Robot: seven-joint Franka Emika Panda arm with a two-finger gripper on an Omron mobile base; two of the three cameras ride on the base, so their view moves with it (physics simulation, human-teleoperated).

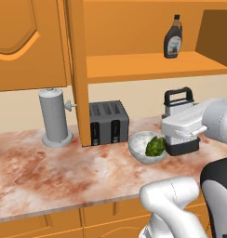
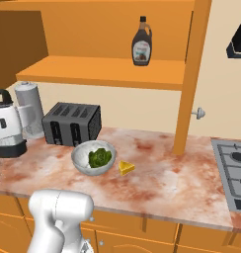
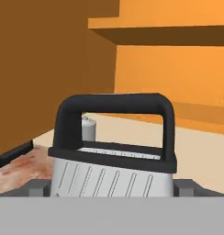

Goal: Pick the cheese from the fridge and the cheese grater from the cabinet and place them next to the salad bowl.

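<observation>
Reddish marbled stone makes up the tabletop (image 1: 36,172), and going from the left there is first a grey cylindrical canister (image 1: 55,118) standing near the wall. Just right of it the edge of the open orange cabinet door (image 1: 78,69) hangs down, and the black toaster (image 1: 108,122) sits right behind it.

Next comes the salad bowl (image 1: 142,148), pale with green leaves heaped on its right side, a little nearer than the toaster. In the left base view the cheese grater (image 1: 179,122) is upright in the air, nearer the camera than the bowl, black handle on top, black base clear of the stone. The end effector (image 1: 183,128) is at the grater's silver body, the white hand covering most of it. In the hand view the small dark finger tips (image 3: 40,188) sit either side of the grater's ribbed metal wall, so it looks clamped on the grater, though I cannot see the contact itself.

Up on the cabinet (image 2: 107,69) shelf, further right, a dark brown syrup bottle (image 2: 141,42) stands alone. From the right base view the cheese (image 2: 126,167) lies on the tabletop just beside the bowl, on the side away from the grater, near it but apart. Far right is the corner of a grey stove (image 2: 233,168).
</observation>
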